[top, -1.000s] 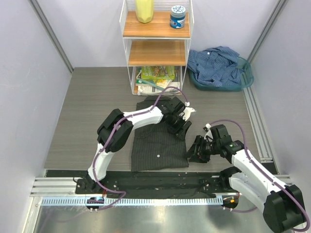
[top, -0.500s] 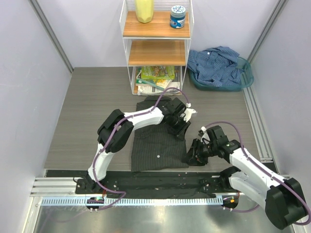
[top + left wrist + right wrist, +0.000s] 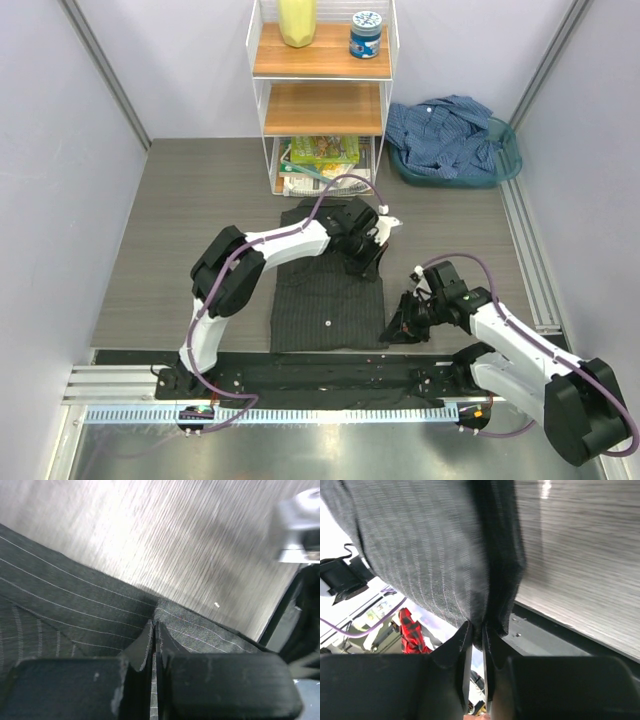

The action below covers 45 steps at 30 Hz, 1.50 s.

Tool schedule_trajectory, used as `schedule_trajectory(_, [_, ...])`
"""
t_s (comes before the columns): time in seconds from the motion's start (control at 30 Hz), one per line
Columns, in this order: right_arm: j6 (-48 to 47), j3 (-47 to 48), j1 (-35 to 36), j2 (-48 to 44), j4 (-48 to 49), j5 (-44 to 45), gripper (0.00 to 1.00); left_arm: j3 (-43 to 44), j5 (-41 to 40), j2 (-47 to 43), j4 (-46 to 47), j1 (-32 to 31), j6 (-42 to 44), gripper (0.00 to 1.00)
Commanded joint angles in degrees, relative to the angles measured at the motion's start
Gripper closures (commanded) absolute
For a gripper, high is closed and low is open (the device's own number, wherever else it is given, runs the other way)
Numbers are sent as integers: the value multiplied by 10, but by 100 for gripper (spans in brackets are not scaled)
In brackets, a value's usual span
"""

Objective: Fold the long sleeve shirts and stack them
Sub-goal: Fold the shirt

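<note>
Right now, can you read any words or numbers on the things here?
No text here can be read.
Blue-lidded jar: label print too small to read.
Green and yellow packet: print too small to read.
Dark pinstriped shirt and blue shirt: no writing shows.

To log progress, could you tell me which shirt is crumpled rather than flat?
The blue shirt, bunched in the teal basket; the charcoal pinstriped shirt lies flat.
</note>
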Motion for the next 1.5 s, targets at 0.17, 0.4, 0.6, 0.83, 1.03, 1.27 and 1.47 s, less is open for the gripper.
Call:
schedule_trajectory(0.17, [-6,-17,4,14,-11,49,92,-3,-12,-25,32,6,-11,100])
schedule_trajectory(0.4, [-26,0,3,2,-10,70,70,-52,3,-62,34,15,-25,65])
schedule_trajectory(0.6, [-100,68,2,-23,-25,43,41,-90,116,-183,25,49,-43,36])
schedule_trajectory(0.83, [-225,200,3,-54,-13,-8,35,-226,288,-398,-105,169,-28,29])
schedule_trajectory(1.03, [-109,148,64,46,219,-104,58,-293,318,-465,-248,167,80,36])
schedule_trajectory(1.27, [-24,127,155,127,402,-68,62,-322,357,-470,-175,207,0,34])
schedule_trajectory(1.47, [16,128,213,246,479,-98,67,-354,346,-508,-47,294,-120,28])
